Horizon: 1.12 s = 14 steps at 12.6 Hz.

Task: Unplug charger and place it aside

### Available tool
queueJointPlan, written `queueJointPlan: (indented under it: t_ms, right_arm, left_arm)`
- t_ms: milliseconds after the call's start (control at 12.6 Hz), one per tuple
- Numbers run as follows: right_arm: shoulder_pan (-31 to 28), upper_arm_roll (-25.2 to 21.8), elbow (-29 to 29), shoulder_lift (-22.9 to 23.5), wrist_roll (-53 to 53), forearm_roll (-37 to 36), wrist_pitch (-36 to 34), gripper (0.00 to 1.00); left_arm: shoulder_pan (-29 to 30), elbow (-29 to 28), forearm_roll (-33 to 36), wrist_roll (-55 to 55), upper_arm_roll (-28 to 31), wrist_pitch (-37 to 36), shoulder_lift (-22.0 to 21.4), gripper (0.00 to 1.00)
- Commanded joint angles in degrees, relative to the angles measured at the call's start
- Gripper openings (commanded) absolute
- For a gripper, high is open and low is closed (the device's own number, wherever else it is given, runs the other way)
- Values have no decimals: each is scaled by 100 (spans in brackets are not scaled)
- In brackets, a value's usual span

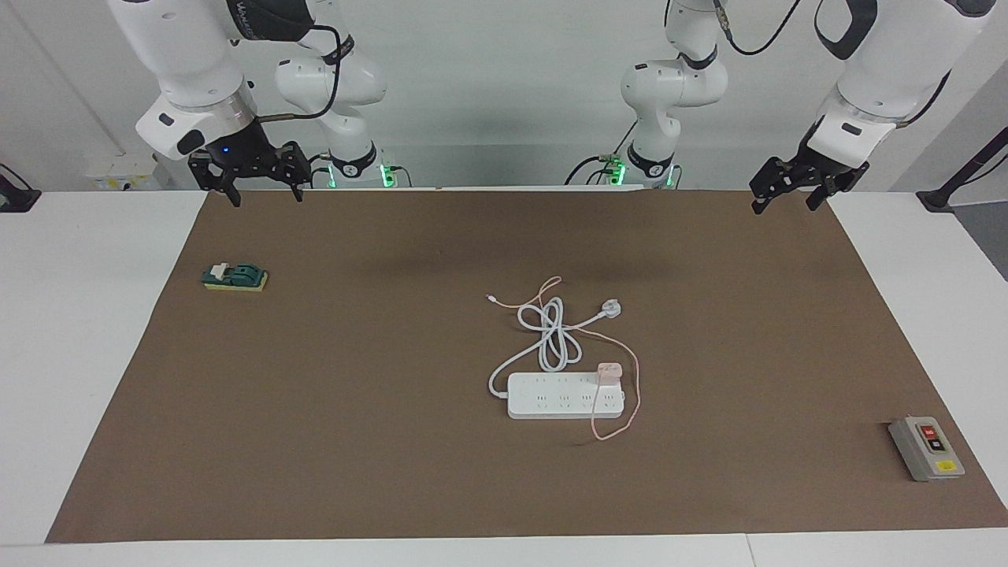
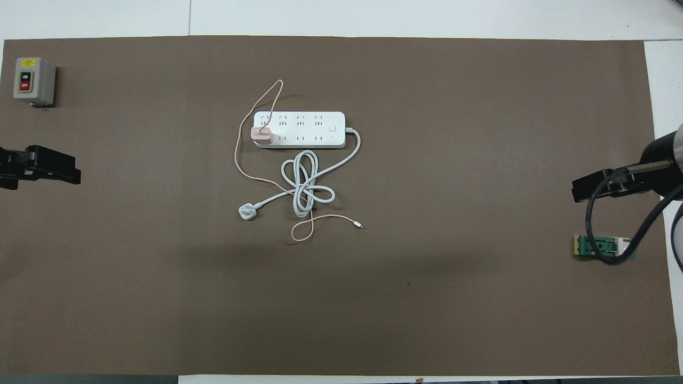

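The charger (image 1: 608, 372) (image 2: 262, 134), a small pale-pink cube, sits plugged into the white power strip (image 1: 563, 396) (image 2: 299, 129) at the strip's end toward the left arm. Its thin pink cable (image 1: 635, 402) (image 2: 236, 154) loops around the strip and trails toward the robots. My left gripper (image 1: 784, 205) hangs open over the mat's edge at the left arm's end, well away from the charger. At the right arm's end, my right gripper (image 1: 266, 194) hangs open over the mat's edge, holding nothing.
The strip's thick white cord lies coiled nearer the robots, ending in a round white plug (image 1: 610, 309) (image 2: 246, 212). A grey on/off switch box (image 1: 927, 447) (image 2: 33, 80) stands farther out at the left arm's end. A green block (image 1: 235, 276) (image 2: 600, 246) lies near the right gripper.
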Motion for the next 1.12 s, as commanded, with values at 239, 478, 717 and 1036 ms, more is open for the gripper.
queueJointPlan:
  t_ms: [239,478,717,1036]
  right_arm:
    - [-76,10,-30,-67,-7,2,134,100]
    - [-120,2,14,-58,-16,2,152,100]
    - [-120,2,14,-67,-33,37,161,100]
    - [-6,36,-161,134,1419,790,529,100]
  left_arm:
    - [70,-236,93,46,-40,154,-192,100]
    - [8,-315,84,-260,-23,485,-192,100]
    - [-306,-394,75,-2049,-14,611,9,100]
    - [-633,-421,84,-3636,-22,1076,159,100]
